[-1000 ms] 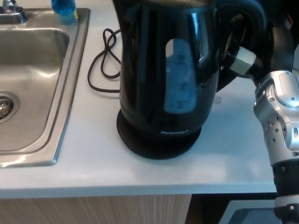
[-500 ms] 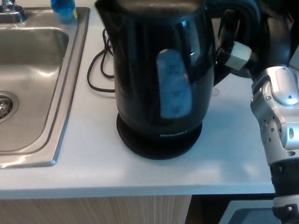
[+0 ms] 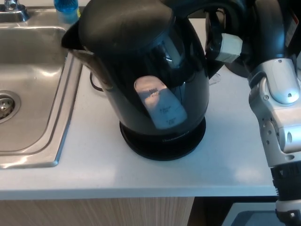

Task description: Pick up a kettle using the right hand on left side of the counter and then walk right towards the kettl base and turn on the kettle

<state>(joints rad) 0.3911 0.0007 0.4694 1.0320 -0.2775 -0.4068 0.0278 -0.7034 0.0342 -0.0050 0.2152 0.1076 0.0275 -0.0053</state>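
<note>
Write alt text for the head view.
A black kettle tilts toward the steel sink over its round base on a white counter, held at its handle by the robot's right hand.

A stainless steel sink [image 3: 33,94] fills the left of the frame, its drain [image 3: 5,104] at the far left edge. A blue bottle [image 3: 67,8] stands at upper left on the sink's steel rim.
</note>
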